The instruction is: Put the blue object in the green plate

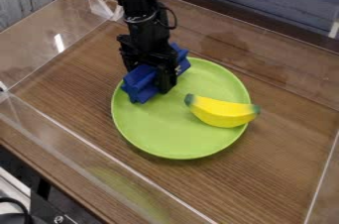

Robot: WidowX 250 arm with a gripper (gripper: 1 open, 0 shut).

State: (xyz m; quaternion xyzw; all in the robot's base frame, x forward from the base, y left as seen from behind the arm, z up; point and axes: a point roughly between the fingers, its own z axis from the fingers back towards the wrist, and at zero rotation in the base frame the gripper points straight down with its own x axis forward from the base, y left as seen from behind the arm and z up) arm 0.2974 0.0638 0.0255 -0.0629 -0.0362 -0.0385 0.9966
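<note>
The blue object [141,87] is a dark blue ridged block lying on the left part of the green plate [166,134]. My black gripper [154,71] comes down from the upper left and stands right over the block, its fingers on either side of it. The fingers hide the block's middle, so I cannot tell whether they still press on it. A yellow banana [219,112] lies on the plate's right side.
The plate sits on a brown wooden tabletop [265,59] enclosed by clear plastic walls [40,40] on the left, front and right. A dark blue-grey panel runs along the back.
</note>
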